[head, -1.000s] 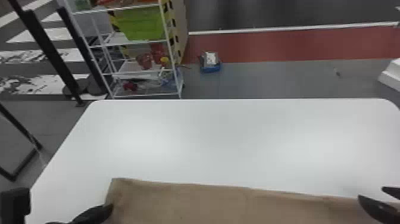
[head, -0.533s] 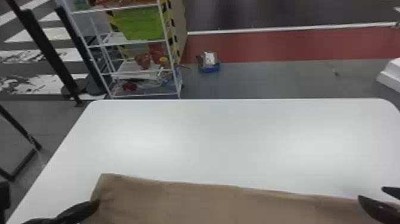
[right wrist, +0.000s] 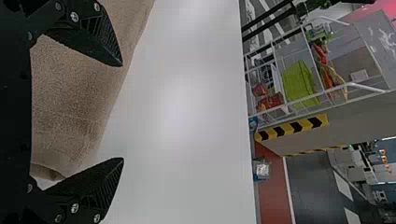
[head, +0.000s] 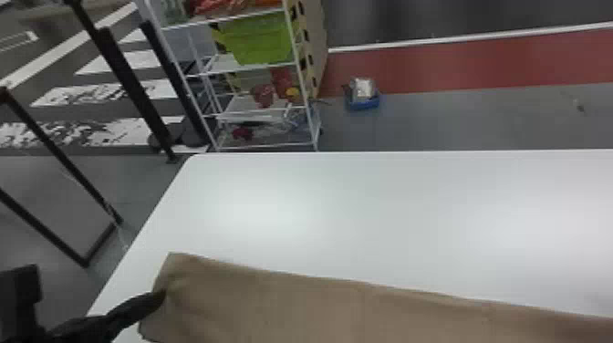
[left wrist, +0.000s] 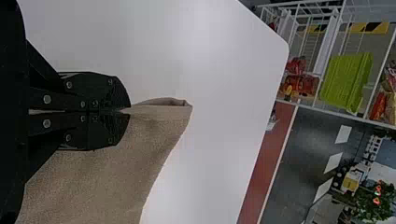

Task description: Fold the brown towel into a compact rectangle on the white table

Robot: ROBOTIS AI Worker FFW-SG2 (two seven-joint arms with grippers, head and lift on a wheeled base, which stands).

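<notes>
Brown towel (head: 319, 310) spans desk (head: 365, 205), near side. Left gripper (head: 157, 297): jaws gripping towel's left end. Right gripper (right wrist: 122, 112): jaws open.

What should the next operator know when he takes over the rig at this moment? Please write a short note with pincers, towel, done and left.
Left pincer: shut on the brown towel, near a corner of its left end.
Right pincer: open near the towel's right end, gripping nothing.
Towel: a long strip across the near part of the white table.
Done: left end gripped; I cannot tell how many layers the strip has.
Left: compact rectangle not made; probably fold the long strip shorter, then release and smooth it.
</notes>
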